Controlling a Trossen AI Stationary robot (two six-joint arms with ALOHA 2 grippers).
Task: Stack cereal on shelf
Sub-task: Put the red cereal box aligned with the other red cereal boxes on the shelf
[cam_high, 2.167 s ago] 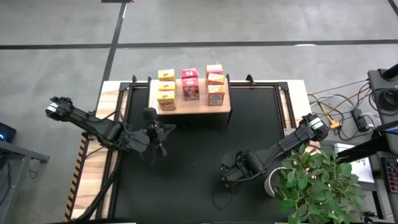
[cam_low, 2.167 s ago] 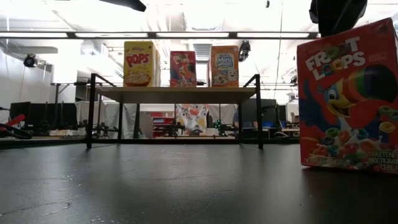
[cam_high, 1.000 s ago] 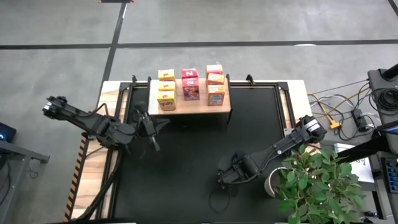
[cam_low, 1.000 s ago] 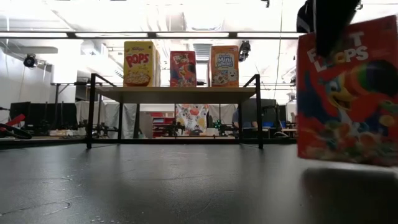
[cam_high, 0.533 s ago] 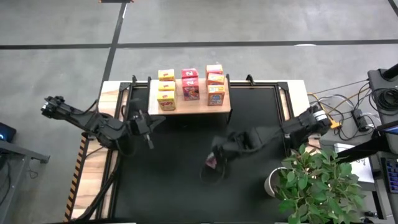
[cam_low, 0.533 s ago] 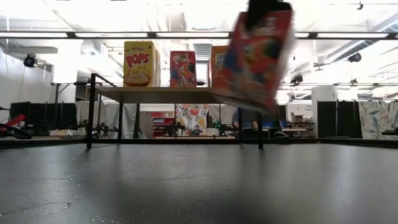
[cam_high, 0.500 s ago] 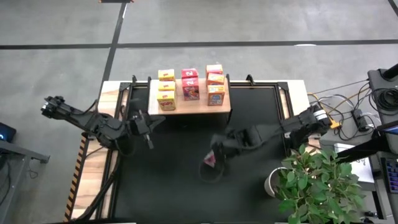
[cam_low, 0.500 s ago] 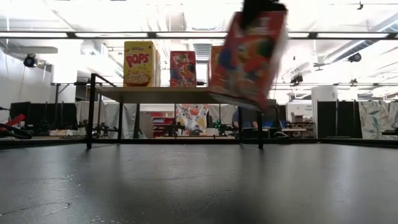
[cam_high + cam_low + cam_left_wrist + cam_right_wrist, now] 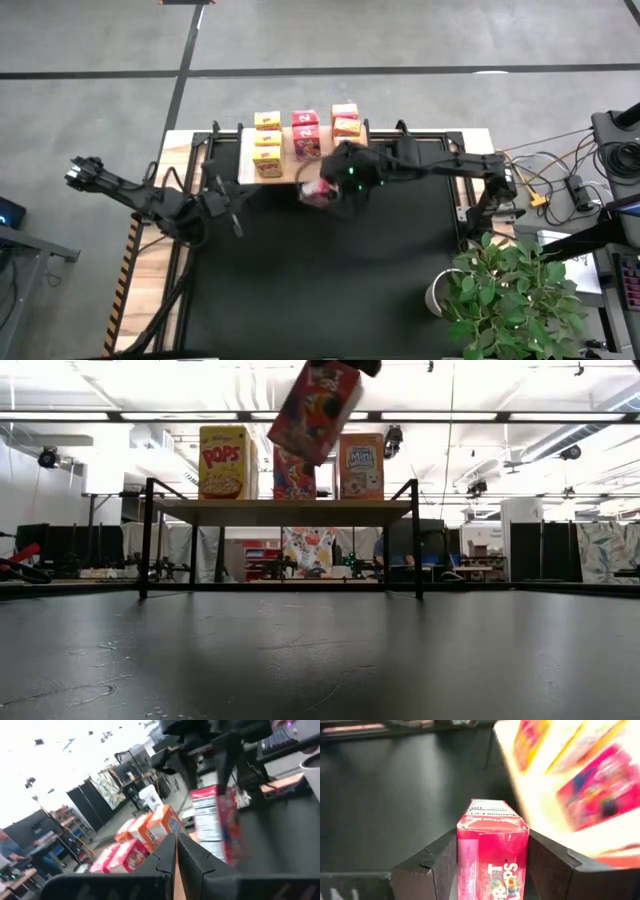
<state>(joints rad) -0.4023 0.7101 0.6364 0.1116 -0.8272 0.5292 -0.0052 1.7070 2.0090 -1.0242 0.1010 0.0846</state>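
Right pincer [image 9: 492, 865] gripping Froot Loops box [image 9: 492, 852], Pops box [image 9: 225, 462] on shelf [image 9: 280, 510]

grey concrete floor [image 9: 400, 35] with dark seam lines surrounds the table. a leafy potted plant [image 9: 515, 295] stands at one corner, cables [image 9: 545, 180] beside it. beyond: bright ceiling strip lights [image 9: 150, 415], black curtain partitions [image 9: 530, 550], workbenches with equipment [image 9: 90, 570].
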